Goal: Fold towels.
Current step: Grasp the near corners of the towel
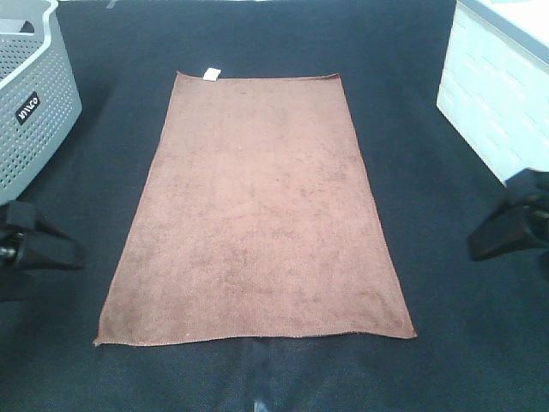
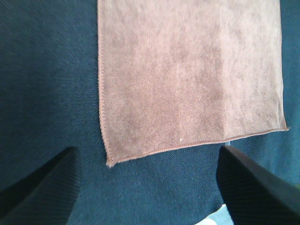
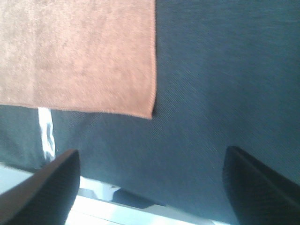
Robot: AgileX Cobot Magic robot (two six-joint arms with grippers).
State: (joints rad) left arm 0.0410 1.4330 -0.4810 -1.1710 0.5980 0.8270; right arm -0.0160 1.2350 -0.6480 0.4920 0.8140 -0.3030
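Looking down from the high camera, there's a grey perforated basket (image 1: 34, 103) at the far left and a white brick-patterned block (image 1: 485, 103) at the far right. Both are well apart from the towel (image 1: 257, 215), and nothing sits on it or across it.

The towel is brown and fuzzy, lying flat and unfolded in the middle of the dark table cover (image 1: 429, 275), with its long sides running away from the robot. A little white tag (image 1: 211, 73) pokes out at the far short edge, and you can see a stitched hem along the near edge. No real wrinkles.

The left gripper (image 2: 150, 187) hangs off the near left side with its fingers spread wide and nothing between them. The towel's near left corner lies just ahead of it. Same deal for the right gripper (image 3: 150, 187): jaws wide apart, holding nothing, near right corner in front. Bare dark cover runs along both long edges and the near edge.
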